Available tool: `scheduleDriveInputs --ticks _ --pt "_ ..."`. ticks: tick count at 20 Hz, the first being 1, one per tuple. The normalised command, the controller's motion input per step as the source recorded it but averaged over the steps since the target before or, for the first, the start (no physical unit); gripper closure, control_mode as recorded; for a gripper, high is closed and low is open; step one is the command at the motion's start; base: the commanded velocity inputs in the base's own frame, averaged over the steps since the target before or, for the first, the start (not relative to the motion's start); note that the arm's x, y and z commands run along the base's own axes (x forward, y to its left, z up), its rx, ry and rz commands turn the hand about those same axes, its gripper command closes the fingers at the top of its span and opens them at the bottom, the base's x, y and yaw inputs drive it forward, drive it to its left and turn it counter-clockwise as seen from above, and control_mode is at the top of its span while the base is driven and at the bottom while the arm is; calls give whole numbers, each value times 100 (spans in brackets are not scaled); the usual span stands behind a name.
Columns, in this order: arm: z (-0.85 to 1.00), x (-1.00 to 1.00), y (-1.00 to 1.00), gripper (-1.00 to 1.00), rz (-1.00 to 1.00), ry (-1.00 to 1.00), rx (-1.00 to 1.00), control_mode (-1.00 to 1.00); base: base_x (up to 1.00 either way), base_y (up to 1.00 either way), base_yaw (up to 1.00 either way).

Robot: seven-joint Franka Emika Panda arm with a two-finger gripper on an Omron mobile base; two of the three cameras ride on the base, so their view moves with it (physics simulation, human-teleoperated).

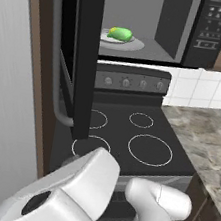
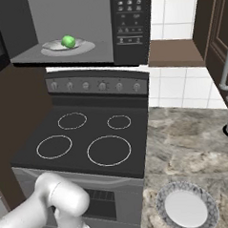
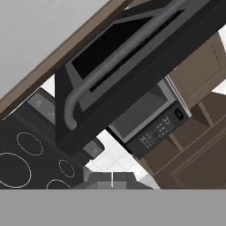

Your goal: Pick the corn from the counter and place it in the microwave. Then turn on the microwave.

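The microwave hangs above the stove with its door swung wide open to the left. Inside, the corn, a green cob with a yellow end, lies on the white round plate. The right base view shows the corn on that plate, left of the button panel. In the hand view my gripper is shut with nothing in it, low and near the door's bar handle but well away from the button panel. The marbled counter lies to the right.
A black stovetop with white rings sits under the microwave, with a knob row behind it. A patterned plate rests on the counter near the front. A brown side panel and a grey wall close the left side.
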Motion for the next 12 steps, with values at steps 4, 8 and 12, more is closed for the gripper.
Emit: scheduleDriveInputs --ticks 4,8,12 --pt "-14 54 29 100 -3 -20 -11 -100 0 0 0" --pt "-14 65 13 100 -4 -16 -10 -100 0 0 0" --pt "-16 75 4 100 -4 -11 -6 -100 0 0 0"
